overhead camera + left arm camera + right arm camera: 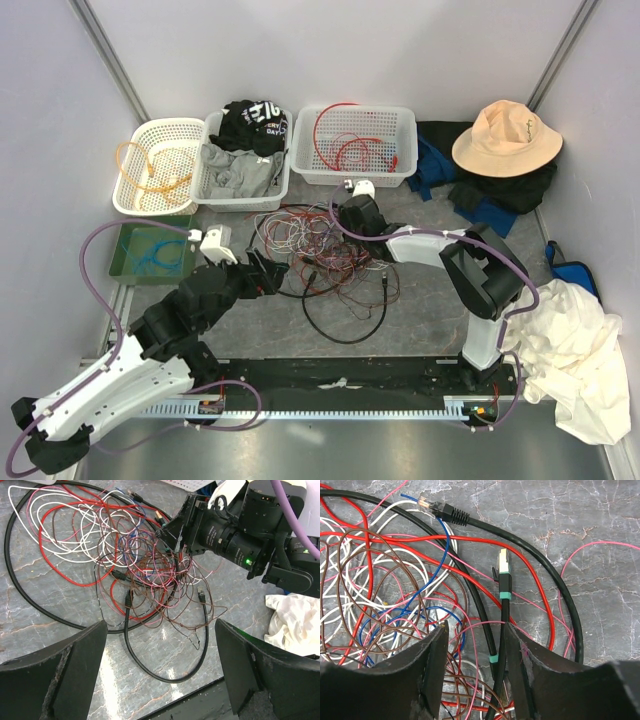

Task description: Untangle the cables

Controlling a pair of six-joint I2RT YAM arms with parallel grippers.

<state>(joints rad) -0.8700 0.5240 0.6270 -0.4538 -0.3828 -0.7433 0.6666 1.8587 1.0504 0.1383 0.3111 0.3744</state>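
Observation:
The cables (320, 250) lie in a tangle on the marbled table: red, white, brown, pink and blue wires, with a thick black loop (345, 325) at the near side. My left gripper (268, 272) is open and empty at the tangle's left edge. In the left wrist view its fingers (75, 670) stand wide apart above the black loop (165, 672). My right gripper (355, 215) is over the tangle's far side. In the right wrist view it (476, 647) is open, jaws down among the wires. Two black cables with teal bands (503, 587) run between the jaws, against the right finger (520, 665).
At the back stand a white basket with an orange cable (155, 165), a basket of clothes (240, 165) and a basket with a red cable (352, 145). A green tray with a blue cable (150, 250) sits left. A hat (505, 135) and white cloth (575, 350) lie right.

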